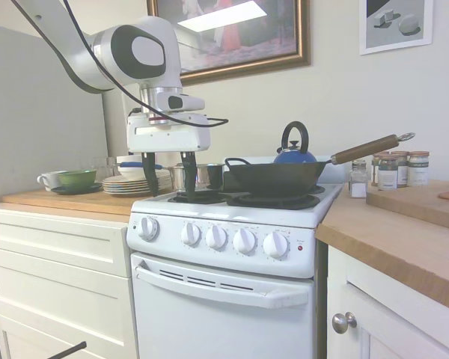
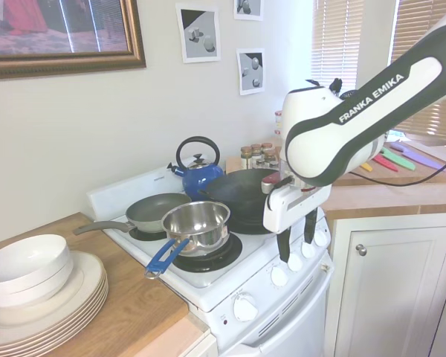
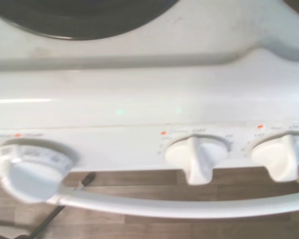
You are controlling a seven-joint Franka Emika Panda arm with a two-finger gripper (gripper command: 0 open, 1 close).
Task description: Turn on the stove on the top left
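First exterior view. The claw was recorded with its fingers spread wide and nothing held, hanging over the front edge of the stove. The row of five knobs lay below it on the front panel, not touched. A small steel saucepan stood just behind the claw, and a black wok and a blue kettle beyond it. A risk was judged: with five like knobs set close, the wrong one could be gripped, and another burner lit under a pan. Stacked plates and a green bowl were noted on the wooden bench to one side of the claw.

Second exterior view. The claw was seen open above the knobs, just in front of the saucepan, whose blue handle jutted over the stove's left edge. A knock against that handle on descent was judged possible. A frying pan sat behind the saucepan. Framed pictures hung on the cream wall; window blinds were noted.

Wrist view. Three knobs showed, blurred, directly beneath; the middle one bore a raised bar. A slip off that smooth white bar was judged possible. The oven-door handle ran below the knobs.
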